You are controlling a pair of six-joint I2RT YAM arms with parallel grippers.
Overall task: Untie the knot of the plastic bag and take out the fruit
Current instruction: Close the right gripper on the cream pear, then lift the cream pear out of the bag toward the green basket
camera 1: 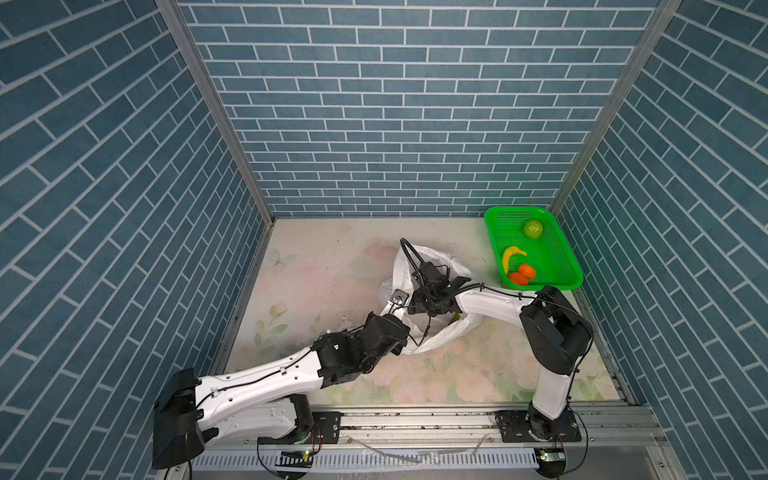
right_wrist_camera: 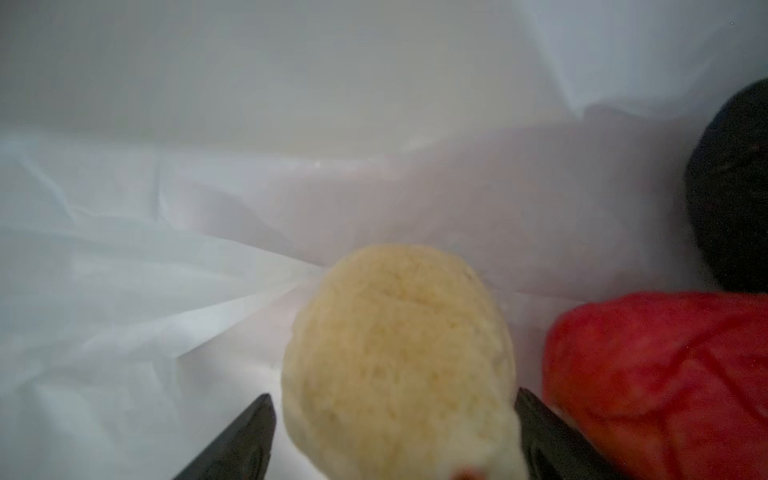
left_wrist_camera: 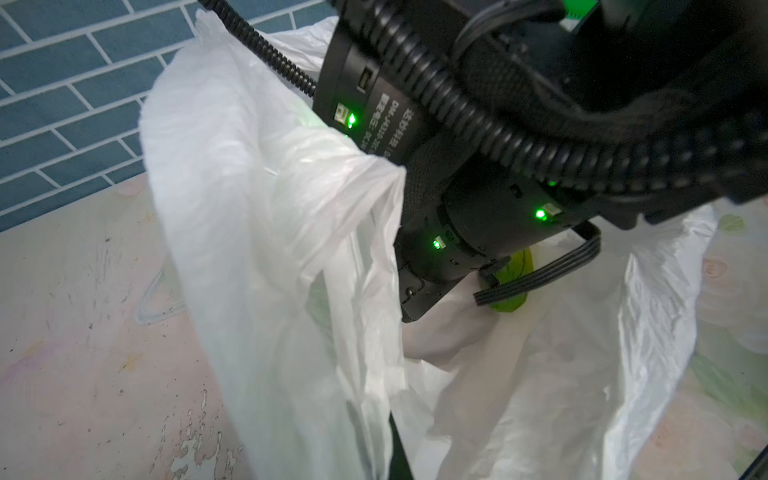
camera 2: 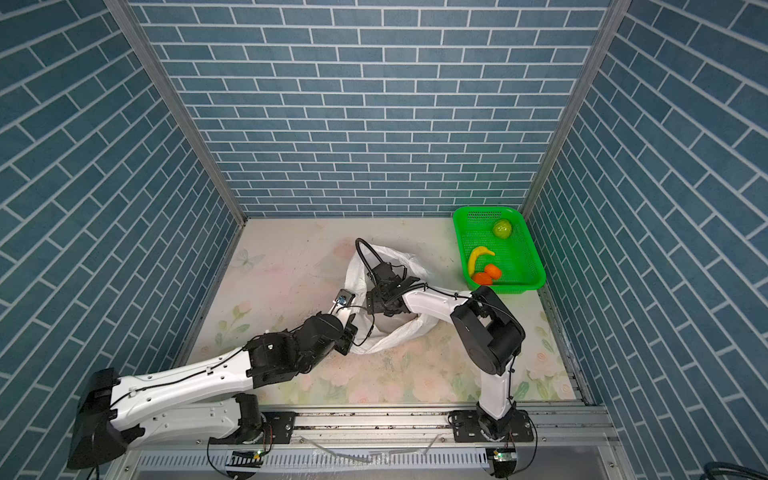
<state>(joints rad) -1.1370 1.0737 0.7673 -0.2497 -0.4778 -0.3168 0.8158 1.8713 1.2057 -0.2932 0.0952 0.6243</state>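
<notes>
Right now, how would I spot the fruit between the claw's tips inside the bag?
Find the white plastic bag mid-table; the right gripper reaches inside. Between its open jaws sits a pale knobbly lump, unlike the red piece and dark one beside it.

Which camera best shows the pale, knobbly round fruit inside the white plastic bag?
The right wrist view: the pale knobbly fruit sits close up within the open right gripper. In both top views the right arm hides it; the left wrist view shows mostly white plastic bag.
</notes>
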